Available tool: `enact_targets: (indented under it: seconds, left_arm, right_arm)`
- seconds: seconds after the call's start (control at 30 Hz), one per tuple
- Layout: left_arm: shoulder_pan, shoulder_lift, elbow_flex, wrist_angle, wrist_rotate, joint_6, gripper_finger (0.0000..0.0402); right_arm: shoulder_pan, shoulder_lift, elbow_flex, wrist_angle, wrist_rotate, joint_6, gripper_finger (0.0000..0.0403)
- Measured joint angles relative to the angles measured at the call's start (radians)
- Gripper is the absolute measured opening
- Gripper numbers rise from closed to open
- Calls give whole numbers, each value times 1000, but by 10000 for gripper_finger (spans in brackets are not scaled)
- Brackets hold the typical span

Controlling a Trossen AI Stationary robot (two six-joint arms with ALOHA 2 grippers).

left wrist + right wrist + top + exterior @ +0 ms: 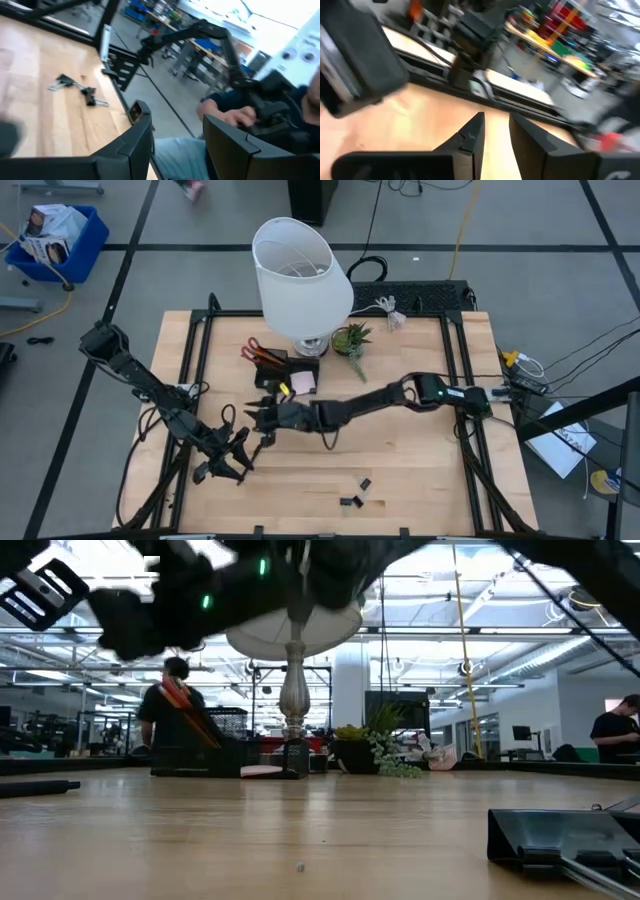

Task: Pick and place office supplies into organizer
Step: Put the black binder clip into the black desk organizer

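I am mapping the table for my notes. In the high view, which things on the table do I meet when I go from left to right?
Left hand → scissors → sticky pad → plant → clips.

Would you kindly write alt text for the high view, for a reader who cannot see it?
Seen from above, two dark robot arms meet over a light wooden table: the right gripper hangs just in front of the small black organizer box, and the left gripper waits nearer the front edge. Behind stand a white-shaded lamp and small green potted plant; tiny black clips lie in front.
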Motion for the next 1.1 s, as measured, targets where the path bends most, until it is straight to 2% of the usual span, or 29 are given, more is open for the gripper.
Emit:
enact_targets:
  seconds: [0.1,0.17,0.3,0.57,0.83,0.93,1.1]
  left_arm:
    - [0,0,0,-2,-28,-40,179]
    - [0,0,0,-3,-29,-37,179]
    - [-1,0,0,-13,-35,-22,179]
    - [-1,0,0,-56,-140,25,179]
    - [15,0,0,-87,-241,46,179]
    - [25,0,0,-88,-241,46,179]
    - [38,0,0,-94,-241,46,179]
  right_arm:
    - [48,-57,0,-123,165,-4,78]
    - [80,-95,-2,-238,231,53,76]
    - [140,-184,-109,-311,227,225,72]
    - [311,-456,-500,-269,308,481,59]
    - [453,-665,-824,-231,310,894,55]
    - [495,-687,-910,-245,299,1067,81]
    - [562,-690,-995,-246,172,1215,141]
